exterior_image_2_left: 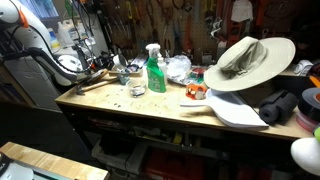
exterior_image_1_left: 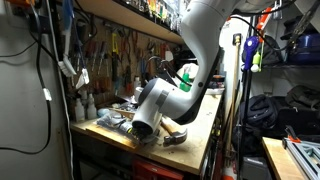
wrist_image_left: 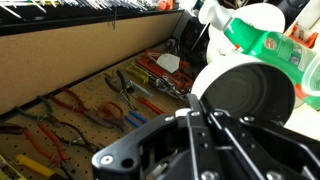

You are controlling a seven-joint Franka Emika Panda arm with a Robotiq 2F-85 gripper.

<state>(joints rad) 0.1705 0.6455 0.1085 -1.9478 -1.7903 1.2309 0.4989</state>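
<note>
In the wrist view my gripper (wrist_image_left: pixel 192 102) has its two black fingers drawn close together on the near rim of a white cup (wrist_image_left: pixel 243 95) with a dark inside. A green spray bottle (wrist_image_left: pixel 268 42) with a white trigger head stands just behind the cup. In an exterior view the gripper (exterior_image_2_left: pixel 104 63) is low over the far left end of the wooden workbench (exterior_image_2_left: pixel 150 108), with the green bottle (exterior_image_2_left: pixel 155 72) to its right. In the exterior view from the bench end, the arm's white elbow (exterior_image_1_left: pixel 152 105) hides the gripper, and the green bottle (exterior_image_1_left: pixel 185 79) shows behind it.
A pegboard with pliers and screwdrivers (wrist_image_left: pixel 90 105) hangs behind the bench. A wide-brimmed hat (exterior_image_2_left: pixel 245 60), a white scoop (exterior_image_2_left: pixel 235 110), a clear bag (exterior_image_2_left: pixel 178 67) and small parts lie on the bench. Cables and a shelf (exterior_image_1_left: pixel 110 15) hang near the arm.
</note>
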